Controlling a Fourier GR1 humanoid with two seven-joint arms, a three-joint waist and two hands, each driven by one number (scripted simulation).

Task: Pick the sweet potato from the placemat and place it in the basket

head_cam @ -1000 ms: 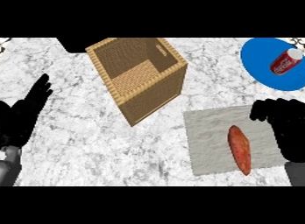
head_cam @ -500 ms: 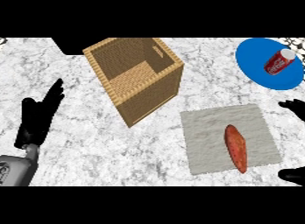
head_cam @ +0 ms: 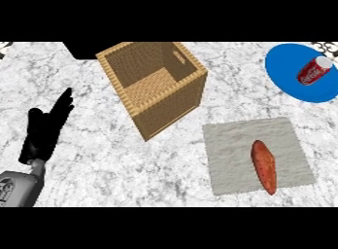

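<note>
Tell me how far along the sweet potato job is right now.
Nothing looks done yet: the sweet potato lies on the placemat, untouched. Nothing is in hand; the left hand rests open at the view's left, and the right hand is out of view. Left: grasp it and place it in the basket.

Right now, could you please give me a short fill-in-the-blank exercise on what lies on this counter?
1. The sweet potato lies on the grey ____.
2. The red can stands upright on the ____ plate.
3. The only hand in view is the robot's ____ hand, with its fingers straight.
4. The wicker basket holds ____.

Missing words: placemat; blue; left; nothing
</note>
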